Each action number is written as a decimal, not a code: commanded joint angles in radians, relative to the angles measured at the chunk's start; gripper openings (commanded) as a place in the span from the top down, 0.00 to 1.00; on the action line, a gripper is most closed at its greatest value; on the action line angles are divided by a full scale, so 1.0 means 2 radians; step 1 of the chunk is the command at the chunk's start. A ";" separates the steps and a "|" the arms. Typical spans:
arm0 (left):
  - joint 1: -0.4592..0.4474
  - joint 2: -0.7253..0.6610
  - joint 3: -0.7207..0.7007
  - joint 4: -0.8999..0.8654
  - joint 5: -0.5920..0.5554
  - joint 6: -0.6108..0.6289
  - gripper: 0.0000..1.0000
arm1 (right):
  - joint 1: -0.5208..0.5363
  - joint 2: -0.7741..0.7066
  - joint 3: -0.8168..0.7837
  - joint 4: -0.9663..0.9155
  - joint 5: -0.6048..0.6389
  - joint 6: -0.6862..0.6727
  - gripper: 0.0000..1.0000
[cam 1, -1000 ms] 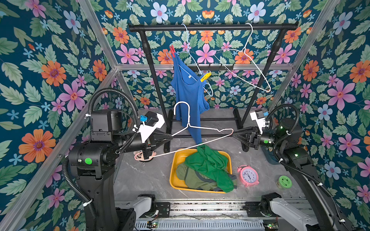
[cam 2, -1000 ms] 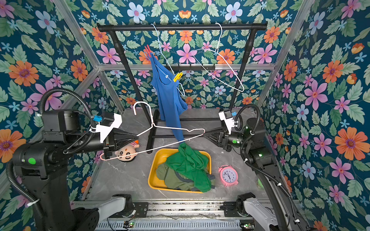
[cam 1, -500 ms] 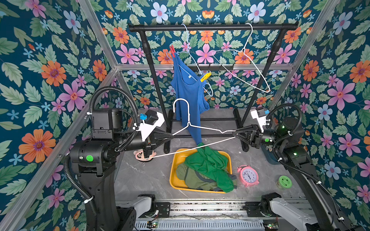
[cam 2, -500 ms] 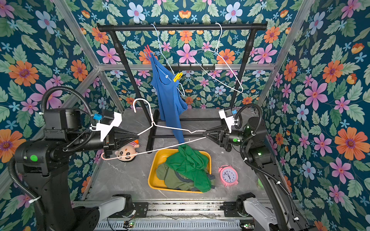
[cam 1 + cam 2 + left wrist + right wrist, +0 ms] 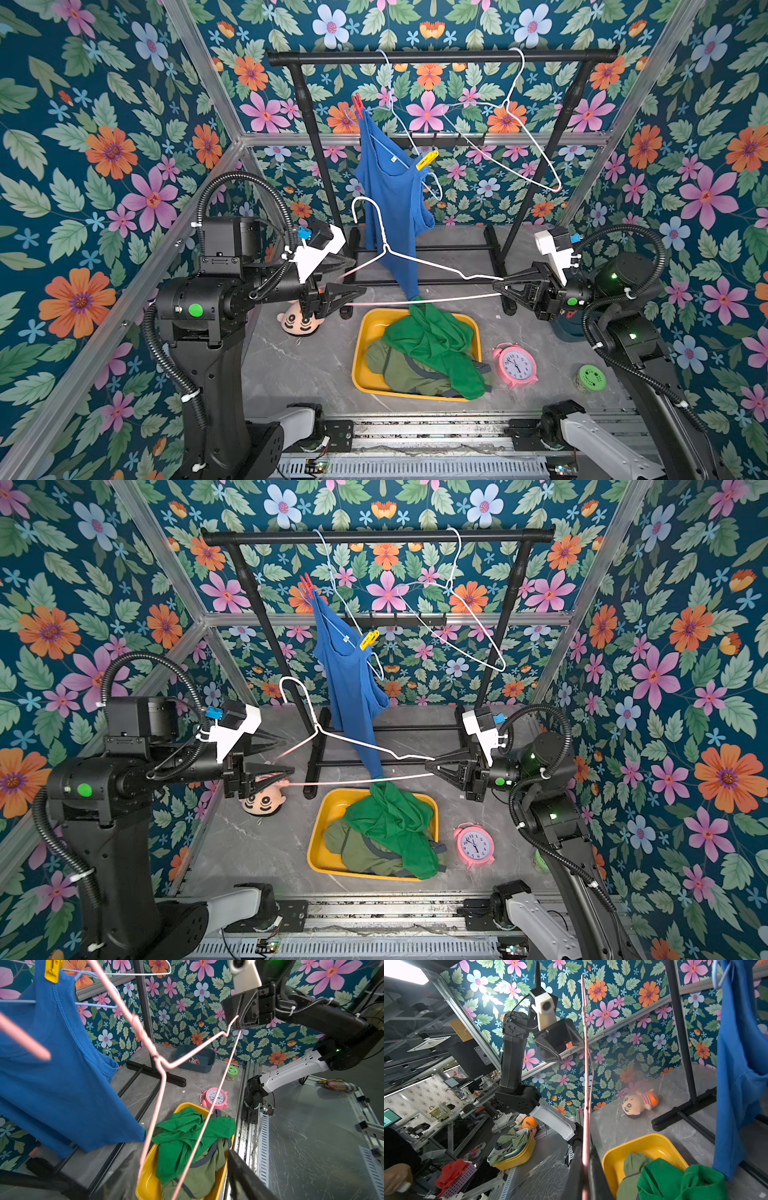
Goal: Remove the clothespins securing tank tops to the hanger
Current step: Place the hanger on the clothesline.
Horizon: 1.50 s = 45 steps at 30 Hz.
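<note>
Right wrist view: a bare pale pink wire hanger is clamped by the right end effector. The left end effector is parted around the hanger's left end, apparently not gripping, so a handover seems to be in hand. Next, the hanger must be hung on the rack; after that, the red plastic clothespin and the yellow plastic clothespin must be pinched off the plain blue tank top, which is hung on the far black rack.

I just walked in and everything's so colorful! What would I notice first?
Probably the blue tank top dangling from the black rack at the back, with a red clothespin and a yellow clothespin. In front, the right fingers pinch a pink hanger in midair near a yellow tub of green clothes.
</note>
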 commanded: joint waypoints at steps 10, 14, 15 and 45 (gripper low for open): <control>0.000 -0.029 -0.035 0.068 -0.100 -0.029 0.23 | 0.000 -0.018 0.121 -0.278 0.108 -0.171 1.00; 0.000 -0.027 -0.040 0.088 -0.114 -0.050 0.22 | 0.001 -0.033 0.148 -0.360 0.232 -0.215 1.00; 0.000 -0.027 -0.039 0.093 -0.117 -0.052 0.22 | 0.000 -0.034 0.157 -0.376 0.251 -0.223 1.00; 0.000 -0.033 -0.084 0.173 -0.105 -0.089 0.19 | 0.001 0.004 0.292 -0.358 0.464 -0.249 1.00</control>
